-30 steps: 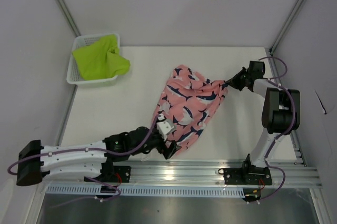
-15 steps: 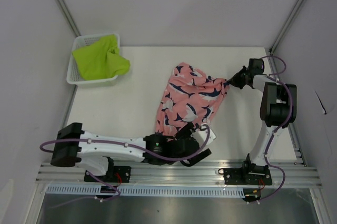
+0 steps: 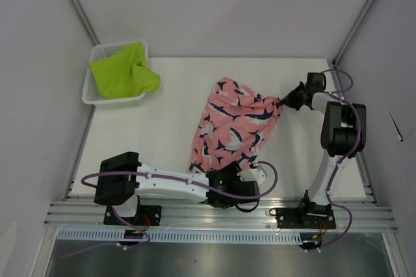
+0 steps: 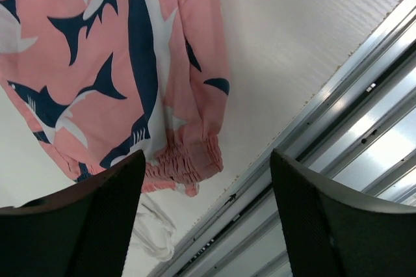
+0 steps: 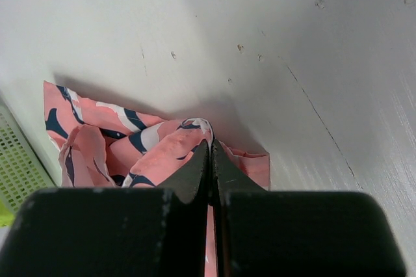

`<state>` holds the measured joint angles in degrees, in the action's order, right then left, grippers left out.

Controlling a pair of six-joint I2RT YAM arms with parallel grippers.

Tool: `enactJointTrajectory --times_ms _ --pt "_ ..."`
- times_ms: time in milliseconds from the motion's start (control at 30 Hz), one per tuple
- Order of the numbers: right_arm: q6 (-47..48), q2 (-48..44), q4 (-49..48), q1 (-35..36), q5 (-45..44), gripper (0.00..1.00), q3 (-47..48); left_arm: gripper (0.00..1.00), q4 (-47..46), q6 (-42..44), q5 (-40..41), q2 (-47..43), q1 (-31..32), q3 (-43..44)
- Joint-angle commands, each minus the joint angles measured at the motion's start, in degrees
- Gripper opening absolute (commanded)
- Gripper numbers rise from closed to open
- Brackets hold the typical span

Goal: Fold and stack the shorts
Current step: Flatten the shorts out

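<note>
The pink shorts point(image 3: 234, 127) lay mid-table, apparently being spread: right gripper point(image 5: 210, 153) pinched a corner, left gripper point(image 4: 207, 160) gaped above the waistband point(image 4: 185, 163) it should grasp next; green shorts point(image 3: 123, 72) lay in the basket point(image 3: 89, 98).

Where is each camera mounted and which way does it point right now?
Top: above and behind the bases, looking down on the table; left arm, right arm, pink shorts, green shorts in basket.
Left wrist: looks past the open left claw at the waistband and rail.
Right wrist: looks along the shut right claw pinching a corner.
All three show the pink shorts.
</note>
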<state>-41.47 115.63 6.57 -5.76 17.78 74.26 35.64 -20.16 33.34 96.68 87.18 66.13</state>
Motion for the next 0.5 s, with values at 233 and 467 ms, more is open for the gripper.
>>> enactJointTrajectory --times_ms 233,467 --pt "-0.10 0.38 -0.59 -0.39 -0.03 0.00 0.54 0.66 2.24 -4.62 2.16 1.23 -1.83 0.76" --pt "-0.01 0.12 -0.42 -0.39 -0.11 0.00 0.45 0.64 0.93 -4.54 1.11 2.72 -2.19 0.58"
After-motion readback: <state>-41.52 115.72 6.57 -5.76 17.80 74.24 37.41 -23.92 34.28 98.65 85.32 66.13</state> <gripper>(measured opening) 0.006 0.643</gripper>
